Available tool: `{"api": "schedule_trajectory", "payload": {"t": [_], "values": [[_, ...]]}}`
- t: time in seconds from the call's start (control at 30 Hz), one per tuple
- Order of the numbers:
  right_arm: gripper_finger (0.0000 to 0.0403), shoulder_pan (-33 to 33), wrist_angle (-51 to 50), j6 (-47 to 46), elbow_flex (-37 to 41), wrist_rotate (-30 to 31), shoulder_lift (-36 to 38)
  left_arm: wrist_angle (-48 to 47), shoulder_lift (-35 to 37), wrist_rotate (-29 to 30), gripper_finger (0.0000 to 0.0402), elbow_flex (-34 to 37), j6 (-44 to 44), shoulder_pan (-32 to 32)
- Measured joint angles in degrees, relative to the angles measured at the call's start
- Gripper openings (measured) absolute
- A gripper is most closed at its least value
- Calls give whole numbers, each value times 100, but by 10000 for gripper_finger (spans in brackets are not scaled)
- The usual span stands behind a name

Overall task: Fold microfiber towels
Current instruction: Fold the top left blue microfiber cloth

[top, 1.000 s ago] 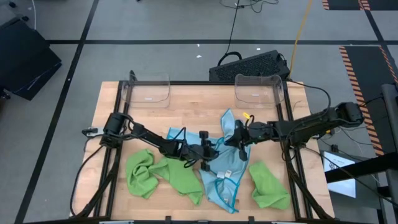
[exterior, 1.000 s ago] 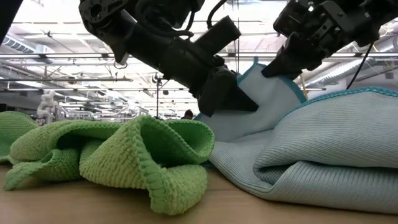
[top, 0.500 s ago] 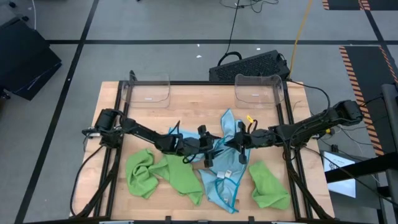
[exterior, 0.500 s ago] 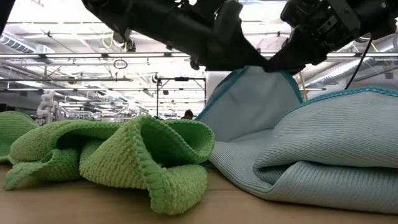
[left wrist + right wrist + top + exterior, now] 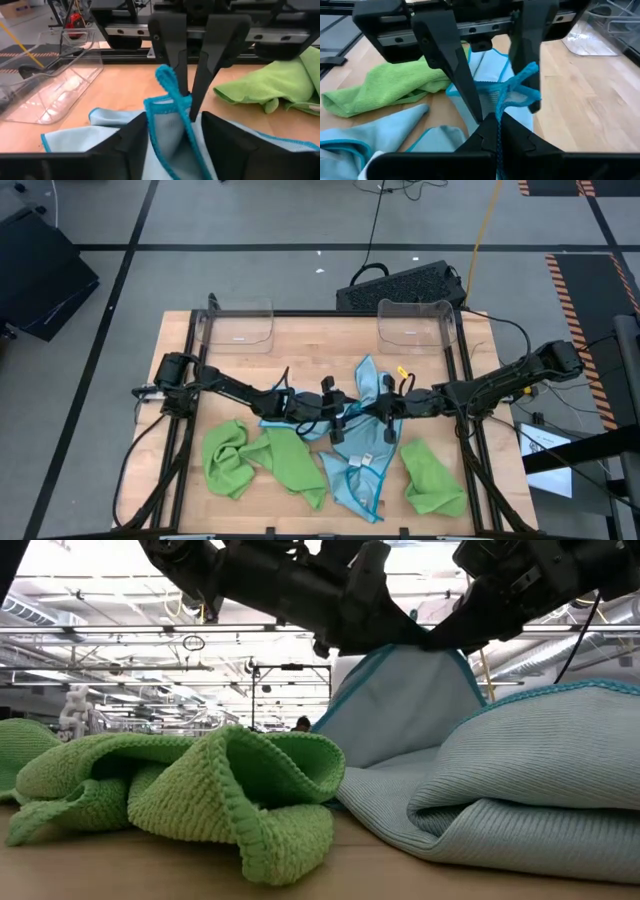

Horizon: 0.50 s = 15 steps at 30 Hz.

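Gripping one blue towel with the right hand, the left closing on it, beyond them two clear bins.

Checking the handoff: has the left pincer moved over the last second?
Yes. The left pincer shifted toward the right-hand clear plastic bin, up onto the light blue microfiber towel.

No text, label, brand, number or sign can be read anywhere in these views.

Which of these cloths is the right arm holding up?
The light blue towel with teal edging, in the table's middle. The right pincer pinches its raised edge and the left pincer is closing on it; the lime green towels lie crumpled, untouched.
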State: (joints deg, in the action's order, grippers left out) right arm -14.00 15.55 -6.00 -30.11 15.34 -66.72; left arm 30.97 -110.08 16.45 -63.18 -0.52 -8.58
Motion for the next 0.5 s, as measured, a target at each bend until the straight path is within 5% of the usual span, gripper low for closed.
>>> {"api": "schedule_trajectory", "payload": {"t": [0.3, 0.5], "values": [[0, 0, -39, 89, 0, 39, 0, 118, -1, -15, 19, 0, 330, -40], [20, -31, 0, 116, 0, -10, 13, 234, 34, 21, 12, 11, 561, -107]]}}
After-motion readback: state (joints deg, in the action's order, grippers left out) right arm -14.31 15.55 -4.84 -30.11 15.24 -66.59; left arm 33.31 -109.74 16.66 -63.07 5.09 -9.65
